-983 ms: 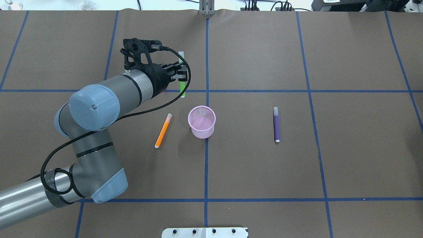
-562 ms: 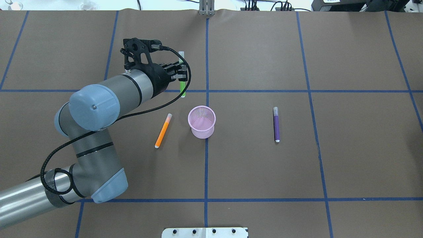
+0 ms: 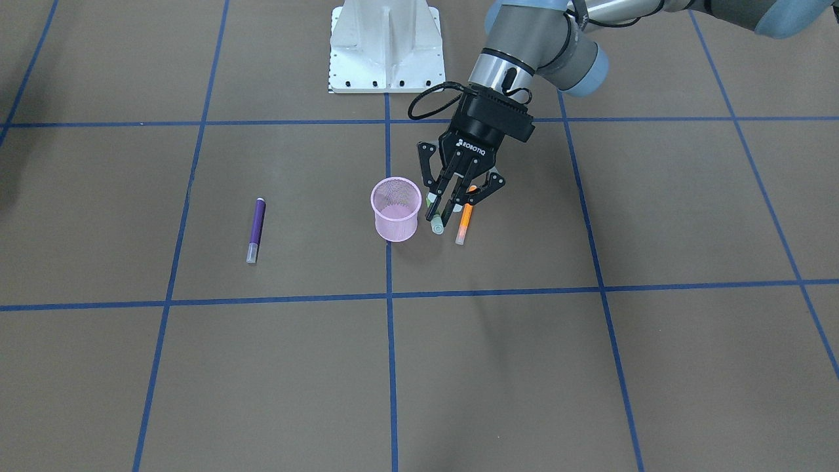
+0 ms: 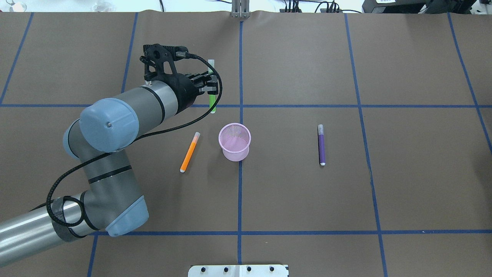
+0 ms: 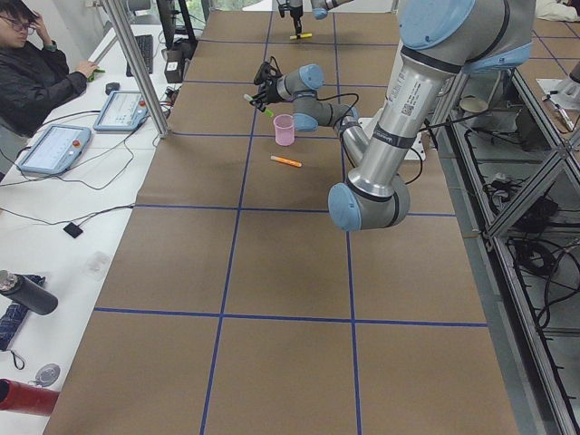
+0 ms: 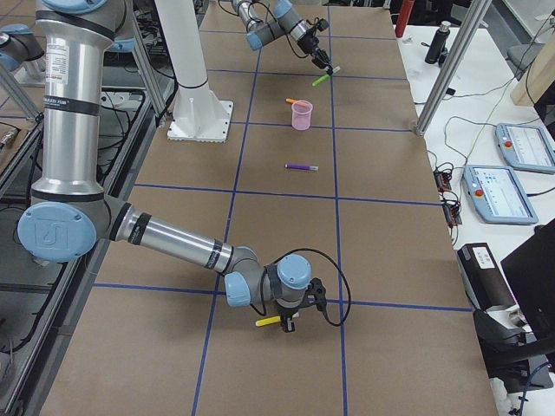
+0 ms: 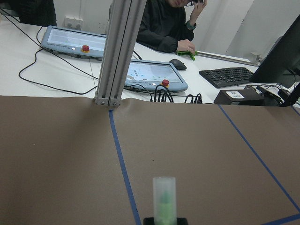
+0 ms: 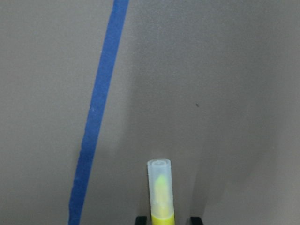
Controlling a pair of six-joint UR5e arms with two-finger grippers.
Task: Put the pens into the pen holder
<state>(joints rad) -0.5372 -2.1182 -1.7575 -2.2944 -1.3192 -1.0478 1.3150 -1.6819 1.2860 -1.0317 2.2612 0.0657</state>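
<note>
My left gripper [image 4: 211, 89] is shut on the green pen [image 4: 211, 104] and holds it in the air, beyond and left of the pink mesh pen holder [image 4: 235, 141]. The left wrist view shows the green pen's cap [image 7: 164, 194] sticking out past the fingertips. The orange pen [image 4: 190, 152] lies left of the holder. The purple pen [image 4: 321, 145] lies to its right. My right gripper [image 6: 287, 323] is low at the table's far right end. Its jaws straddle the yellow pen [image 8: 161, 190] with small gaps on both sides. The yellow pen [image 6: 267, 321] lies on the table.
The white robot base plate [image 4: 238, 270] sits at the near table edge. A metal post [image 4: 240, 9] stands at the far edge. Blue tape lines cross the brown table. Operators' tablets [image 7: 154, 75] and cables lie beyond the far edge.
Almost nothing. My left gripper holds the green pen in nearly the same spot, and the other pens and the holder have not moved.
</note>
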